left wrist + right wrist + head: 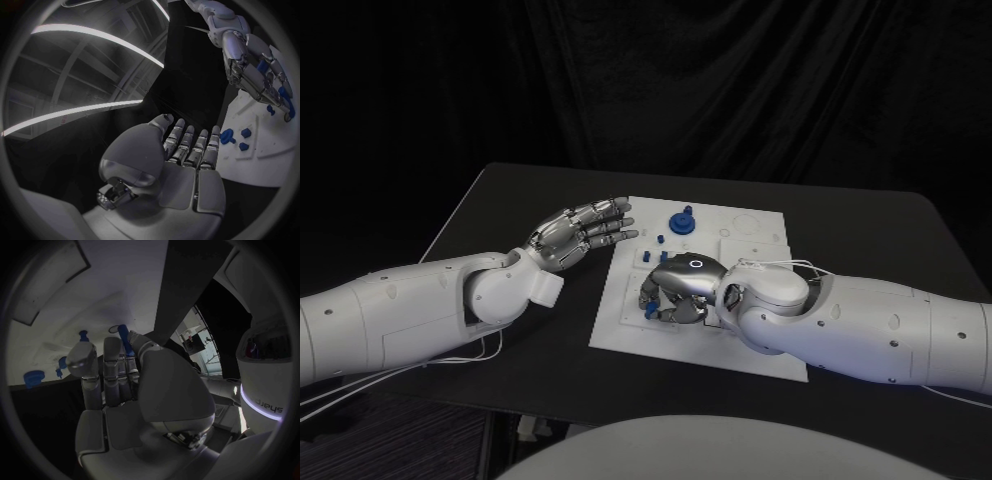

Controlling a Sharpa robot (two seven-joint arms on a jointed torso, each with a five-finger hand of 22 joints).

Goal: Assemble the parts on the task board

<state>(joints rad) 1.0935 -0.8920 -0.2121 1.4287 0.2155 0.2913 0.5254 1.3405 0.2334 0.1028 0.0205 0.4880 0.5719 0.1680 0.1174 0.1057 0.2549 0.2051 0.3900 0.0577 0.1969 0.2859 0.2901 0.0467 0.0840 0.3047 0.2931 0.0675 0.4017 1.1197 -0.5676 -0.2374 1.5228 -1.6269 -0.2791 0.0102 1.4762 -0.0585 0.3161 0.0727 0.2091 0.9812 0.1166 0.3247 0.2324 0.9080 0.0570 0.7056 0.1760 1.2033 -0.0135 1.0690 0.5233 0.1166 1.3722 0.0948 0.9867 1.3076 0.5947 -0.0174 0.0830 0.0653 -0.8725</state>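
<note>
The white task board (747, 235) lies in the middle of the black table. My right hand (679, 288) is bent down over the board's near left part, its fingers curled around a small blue part (124, 333) that is pinched between thumb and fingers. The same hand (250, 67) has blue showing between its fingers. My left hand (583, 232) hovers at the board's left edge, turned on its side, fingers (187, 145) spread and empty. A wide, round blue part lies at the board's far side, with smaller blue parts (656, 240) near it.
More blue parts (227, 135) sit on the board close to my left fingertips. Bare black table (516, 200) surrounds the board on the left and far sides; my right forearm (848, 320) lies across the board's right side.
</note>
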